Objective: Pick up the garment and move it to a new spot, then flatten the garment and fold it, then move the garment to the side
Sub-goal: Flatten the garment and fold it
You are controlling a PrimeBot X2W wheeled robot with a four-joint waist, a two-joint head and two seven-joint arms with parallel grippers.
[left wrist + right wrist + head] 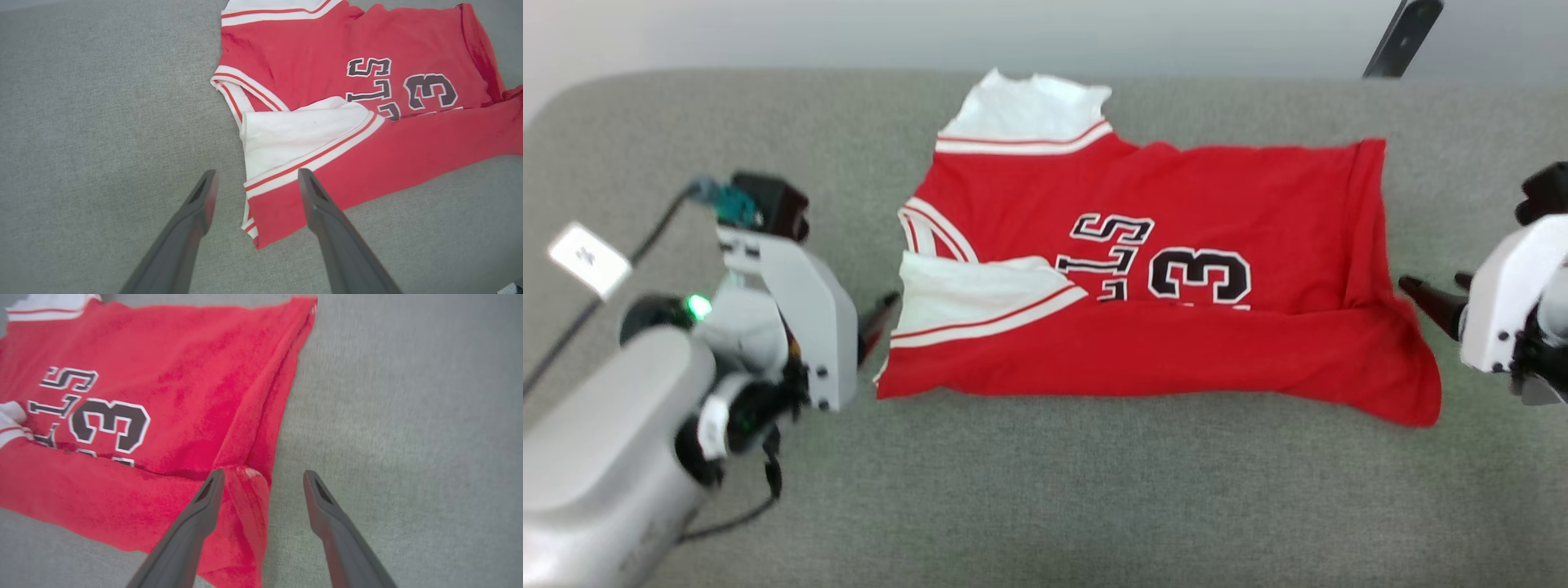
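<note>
The garment (1160,269), a red jersey with white sleeves and a black-and-white 3, lies partly folded on the grey table: its near edge is turned up over the lettering. My left gripper (882,314) sits at the jersey's left edge beside the folded white sleeve (302,134), open and holding nothing. In the left wrist view the left gripper (255,181) spreads wide above the striped sleeve hem. My right gripper (1433,290) is at the jersey's right edge, open and empty. In the right wrist view the right gripper (263,484) straddles the garment's (163,416) bunched right corner.
Grey felt-like table surface (1045,506) extends around the jersey, with bare room in front and at both sides. A dark stand leg (1401,37) rises at the far right edge. A cable with a white tag (588,257) trails by my left arm.
</note>
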